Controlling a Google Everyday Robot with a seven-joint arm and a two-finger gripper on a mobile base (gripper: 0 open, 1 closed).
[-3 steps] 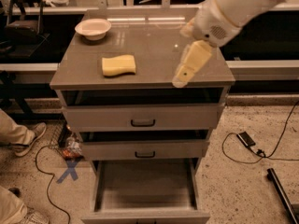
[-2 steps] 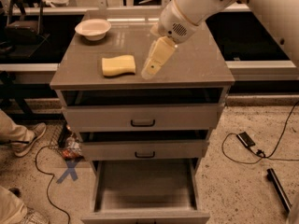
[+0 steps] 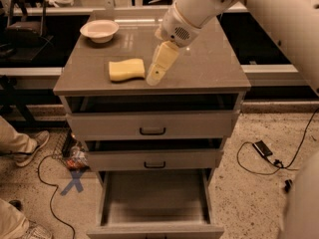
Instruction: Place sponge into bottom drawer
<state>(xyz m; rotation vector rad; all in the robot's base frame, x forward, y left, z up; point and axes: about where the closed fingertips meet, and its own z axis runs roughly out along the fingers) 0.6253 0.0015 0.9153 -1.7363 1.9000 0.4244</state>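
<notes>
The pale yellow sponge (image 3: 126,69) lies flat on the grey cabinet top (image 3: 209,68), left of the middle near the front edge. My gripper (image 3: 155,75) hangs from the white arm and points down at the top just right of the sponge, very close to its right end. The bottom drawer (image 3: 155,199) is pulled out wide below, and its flat grey floor shows bare.
A white round bowl (image 3: 99,30) stands at the back left of the cabinet top. The two upper drawers (image 3: 152,125) with black handles stick out slightly. A person's shoes (image 3: 27,146), cables and a blue floor cross (image 3: 74,182) lie to the left; a cable and adapter (image 3: 263,149) lie to the right.
My arm has swung left across the cabinet top, bringing the gripper from the right front edge to just beside the sponge. The sponge and drawers have not moved.
</notes>
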